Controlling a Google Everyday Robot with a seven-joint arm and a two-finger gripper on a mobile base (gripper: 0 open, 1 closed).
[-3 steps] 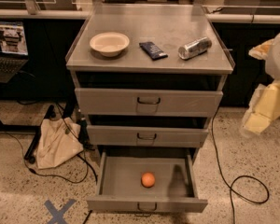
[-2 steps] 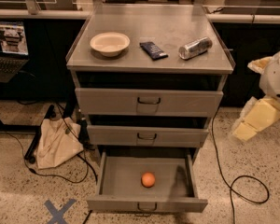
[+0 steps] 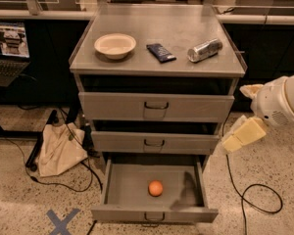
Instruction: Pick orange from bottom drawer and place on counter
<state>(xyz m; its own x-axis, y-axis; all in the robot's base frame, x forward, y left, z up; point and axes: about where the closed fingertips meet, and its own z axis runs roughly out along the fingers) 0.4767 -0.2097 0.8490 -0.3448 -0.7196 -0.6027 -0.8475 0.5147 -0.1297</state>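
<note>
1. Grey metal worktop (image 3: 176,26) carrying cream bowl (image 3: 115,45) near front left.
2. Just right of bowl: dark blue packet (image 3: 160,52); farther right, silver can (image 3: 204,50) on its side.
3. Well below bowl: bottom drawer (image 3: 127,213) open, orange (image 3: 156,188) on its floor.
4. Pincer (image 3: 242,135) far right of bowl, below worktop level.

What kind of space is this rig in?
Probably a lab or office test area: a metal drawer cabinet, a laptop, loose cables and a tape X on the floor. The gripper hangs right of the cabinet.

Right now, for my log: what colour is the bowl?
Cream bowl, camera view; the gripper hangs right of the cabinet.
</note>
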